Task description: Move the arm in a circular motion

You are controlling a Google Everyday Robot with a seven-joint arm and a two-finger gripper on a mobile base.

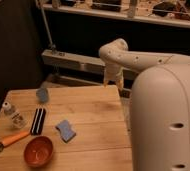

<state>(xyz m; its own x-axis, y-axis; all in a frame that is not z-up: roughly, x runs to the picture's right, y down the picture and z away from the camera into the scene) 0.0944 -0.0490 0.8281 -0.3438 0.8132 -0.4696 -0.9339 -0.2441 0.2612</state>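
Observation:
The cream-white arm (163, 100) fills the right side of the camera view, its thick rounded segment dotted with small dark holes. A thinner segment reaches up and left to a bent wrist (113, 50). From there the pronged gripper (112, 80) hangs downward, above the far right edge of the wooden table (95, 120). It holds nothing and touches nothing.
On the table's left half lie an orange bowl (38, 151), a blue sponge (65, 130), a black-and-white striped block (38, 120), an orange-handled brush (10, 140), two small jars (13, 115) and a small blue-grey cup (42, 94). A dark shelf unit stands behind.

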